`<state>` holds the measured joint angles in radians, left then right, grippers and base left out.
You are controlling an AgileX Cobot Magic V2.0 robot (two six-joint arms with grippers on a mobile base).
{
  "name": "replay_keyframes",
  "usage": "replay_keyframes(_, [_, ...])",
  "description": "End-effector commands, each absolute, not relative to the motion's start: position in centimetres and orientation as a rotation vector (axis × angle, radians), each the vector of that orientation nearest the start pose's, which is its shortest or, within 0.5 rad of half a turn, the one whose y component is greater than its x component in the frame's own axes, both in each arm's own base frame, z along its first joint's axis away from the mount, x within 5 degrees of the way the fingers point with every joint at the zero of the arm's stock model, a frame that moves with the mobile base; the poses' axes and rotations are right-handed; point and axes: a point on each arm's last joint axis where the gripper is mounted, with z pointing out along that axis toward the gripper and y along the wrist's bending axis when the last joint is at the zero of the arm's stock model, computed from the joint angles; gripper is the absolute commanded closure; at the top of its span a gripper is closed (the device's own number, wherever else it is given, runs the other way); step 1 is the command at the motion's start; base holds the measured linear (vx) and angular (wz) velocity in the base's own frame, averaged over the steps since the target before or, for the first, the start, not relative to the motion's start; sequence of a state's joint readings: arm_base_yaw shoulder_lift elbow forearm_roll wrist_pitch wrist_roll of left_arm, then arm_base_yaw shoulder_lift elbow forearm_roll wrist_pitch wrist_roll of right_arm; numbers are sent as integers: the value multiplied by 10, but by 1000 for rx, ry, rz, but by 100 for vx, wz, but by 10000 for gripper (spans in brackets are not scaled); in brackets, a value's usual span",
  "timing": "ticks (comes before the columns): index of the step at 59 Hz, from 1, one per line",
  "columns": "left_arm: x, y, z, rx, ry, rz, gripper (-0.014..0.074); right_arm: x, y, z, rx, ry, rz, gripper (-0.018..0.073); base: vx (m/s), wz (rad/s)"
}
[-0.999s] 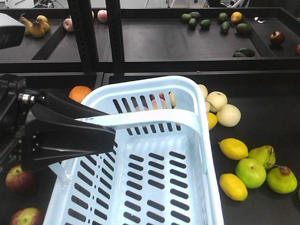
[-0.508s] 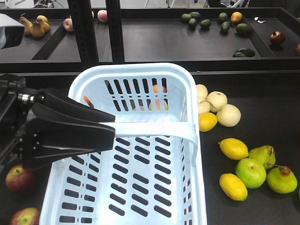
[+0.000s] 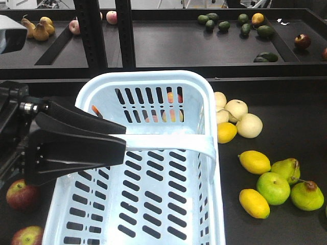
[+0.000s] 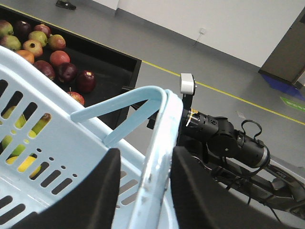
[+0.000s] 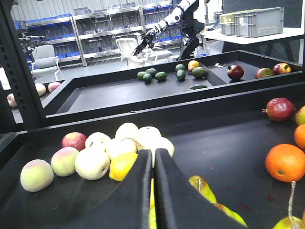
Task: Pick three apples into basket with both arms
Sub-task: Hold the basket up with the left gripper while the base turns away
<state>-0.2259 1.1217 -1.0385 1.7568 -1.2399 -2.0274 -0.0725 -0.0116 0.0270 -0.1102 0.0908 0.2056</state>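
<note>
Note that the left gripper (image 4: pixel 145 160) is clamped on the basket (image 3: pixel 143 77). In the left wrist view its two black fingers (image 4: pixel 90 191) stand one on each side of the pale blue handle and press against it. The flat band handle (image 3: pixel 168 143) meets the rim well beyond the fingertips and crosses the basket away from the gripper.

Note that the right gripper (image 5: pixel 153 155) holds nothing. Its jaws are drawn together until the tips touch, with only a thin slit lower down.

Locate the apples outside the basket:
- A first apple (image 3: pixel 20 196), dark red, lies on the black surface (image 3: pixel 286 102) directly below the left gripper in the front view.
- A second apple (image 3: pixel 28 236) lies below the first, near the basket's left wall.
- In the left wrist view, further dark red apples (image 4: pixel 86 80) lie in a group beyond the fingertips and to their left, past the basket's far side. You cannot tell which of these fruit are the three to be picked.

Around the right gripper, pale round fruit (image 5: pixel 143 137) lies just beyond the fingertips. A lemon (image 5: pixel 122 165) is close on their left, and an orange (image 5: pixel 285 162) is well apart on the right.
</note>
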Motion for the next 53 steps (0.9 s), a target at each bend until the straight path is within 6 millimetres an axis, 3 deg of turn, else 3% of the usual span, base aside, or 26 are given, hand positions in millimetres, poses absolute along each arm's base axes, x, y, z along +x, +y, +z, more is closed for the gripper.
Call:
replay_keyframes(1, [150, -125, 410, 1146, 1623, -1352, 602, 56, -4, 199, 115, 1513, 4, 564, 0, 0])
replay_keyframes(53, [150, -125, 410, 1146, 1623, -1352, 602, 56, -4, 199, 115, 1513, 4, 564, -1, 4])
